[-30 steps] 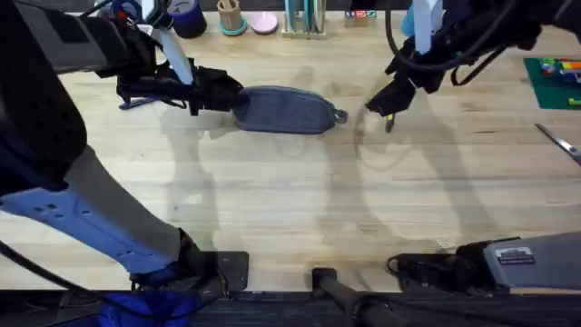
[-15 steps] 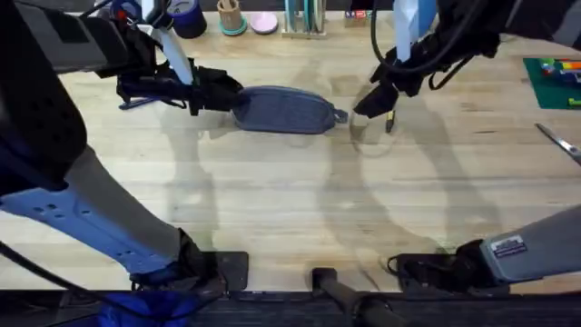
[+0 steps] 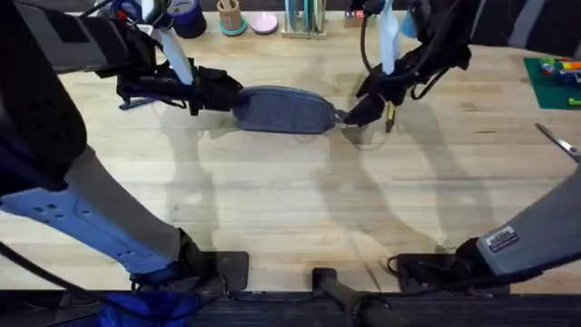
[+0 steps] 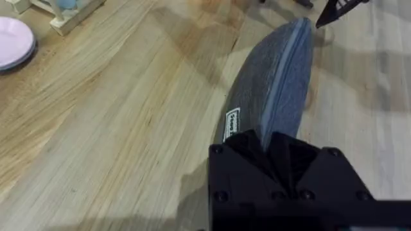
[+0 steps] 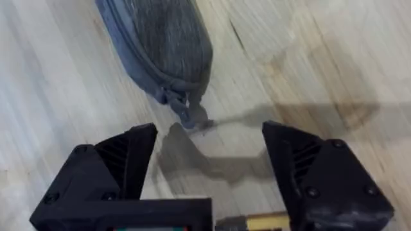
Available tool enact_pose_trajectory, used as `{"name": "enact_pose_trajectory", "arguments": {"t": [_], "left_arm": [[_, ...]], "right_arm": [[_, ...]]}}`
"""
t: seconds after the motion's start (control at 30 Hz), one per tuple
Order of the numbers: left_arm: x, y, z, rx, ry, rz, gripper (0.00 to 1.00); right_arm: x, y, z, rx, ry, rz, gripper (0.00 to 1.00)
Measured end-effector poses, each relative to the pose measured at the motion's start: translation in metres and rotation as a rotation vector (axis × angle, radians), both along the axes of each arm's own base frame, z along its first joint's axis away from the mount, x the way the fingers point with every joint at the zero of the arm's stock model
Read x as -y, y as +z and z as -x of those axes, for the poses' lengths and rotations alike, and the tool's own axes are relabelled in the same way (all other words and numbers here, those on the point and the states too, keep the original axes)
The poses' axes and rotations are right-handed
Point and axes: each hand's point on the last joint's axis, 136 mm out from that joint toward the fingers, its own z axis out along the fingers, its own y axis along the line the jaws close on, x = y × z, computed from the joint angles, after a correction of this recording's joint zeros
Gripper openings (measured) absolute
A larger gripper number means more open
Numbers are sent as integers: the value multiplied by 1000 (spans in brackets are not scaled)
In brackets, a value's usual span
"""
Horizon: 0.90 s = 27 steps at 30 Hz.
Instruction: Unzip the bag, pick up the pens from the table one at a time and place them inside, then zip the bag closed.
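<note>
The blue-grey bag (image 3: 283,111) lies on its side on the light wooden counter (image 3: 290,200), toward the far middle, its long axis running left to right, and its zipper looks closed along the top seam. The left hand (image 3: 227,95) is at the bag's left end and is clamped on that end; in the left wrist view the pouch fabric (image 4: 273,102) runs straight into the black fingers, which are pressed together around it. A small white label sits on the side of the bag near that grip. At the opposite end, the small zipper pull tab (image 5: 191,117) sticks out from the bag's right tip and rests on the counter. The right hand (image 3: 356,113) hovers just beside that tip, its 2 black fingers (image 5: 122,160) spread wide apart with nothing between them; in the right wrist view the pull tab lies just beyond the gap between them, not touched by either. A yellow pen (image 3: 390,116) with a dark tip sits just to the right of the right hand, partly covered by the arm. Along the far edge of the counter stand a dark blue cup (image 3: 188,16) and a pink dish (image 3: 264,23), and silver scissors (image 3: 561,143) lie near the right edge.
</note>
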Motion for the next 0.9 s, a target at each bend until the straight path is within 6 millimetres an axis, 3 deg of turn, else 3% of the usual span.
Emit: {"name": "enact_pose_trajectory", "arguments": {"t": [0.37, 0.67, 0.83, 0.9], "left_arm": [[0, 0, 0, 0, 0, 0, 41], [0, 0, 0, 0, 0, 0, 41], [0, 0, 0, 0, 0, 0, 41], [0, 0, 0, 0, 0, 0, 41]], "right_arm": [[-26, -12, 1, 19, 75, -11, 982], [-27, -13, 3, 15, 88, -10, 908], [-27, -13, 4, 13, 88, -9, 774], [-27, -13, 4, 14, 91, -9, 590]]}}
